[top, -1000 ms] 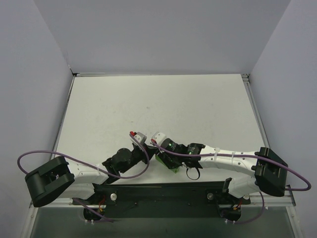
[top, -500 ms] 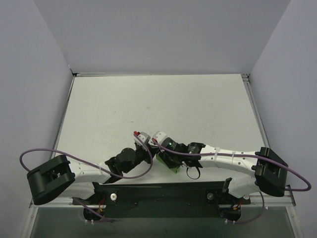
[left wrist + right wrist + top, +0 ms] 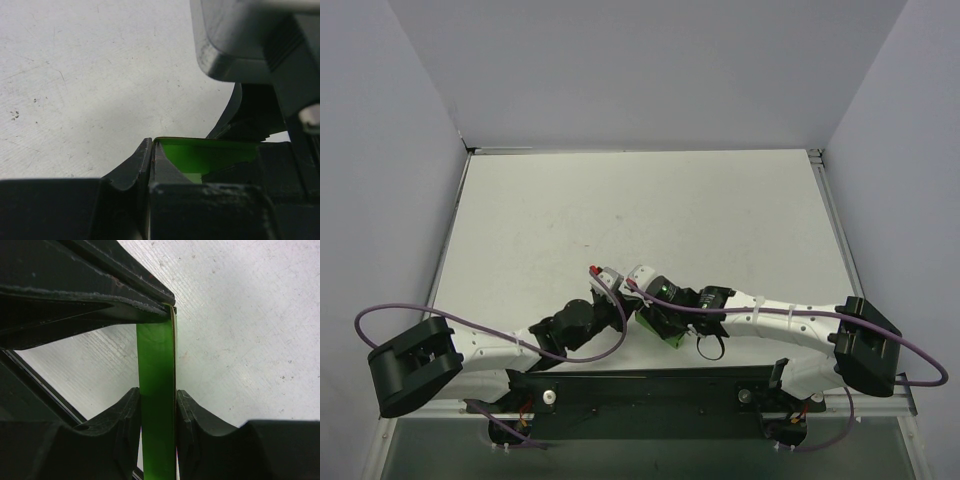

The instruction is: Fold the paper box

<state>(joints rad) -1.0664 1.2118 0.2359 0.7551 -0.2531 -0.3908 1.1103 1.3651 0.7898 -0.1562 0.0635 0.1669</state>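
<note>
The paper box [image 3: 666, 335] is a bright green card piece held just above the table near its front edge, between both grippers. My left gripper [image 3: 626, 314] comes from the left; in the left wrist view [image 3: 151, 150] its jaws are pressed together on a thin edge of the green card [image 3: 210, 152]. My right gripper [image 3: 654, 318] comes from the right; in the right wrist view [image 3: 158, 407] its jaws are shut on an upright green panel [image 3: 157, 370]. The left gripper's fingers [image 3: 125, 302] pinch that panel's top edge. Most of the box is hidden by the grippers.
The white table [image 3: 650, 220] stretches behind the grippers, with grey walls on three sides. The black base rail [image 3: 650, 385] runs along the near edge. Purple cables [image 3: 380, 315] loop beside both arm bases.
My left arm has barely moved, its gripper still shut on the box. The right arm and the box have barely moved.
</note>
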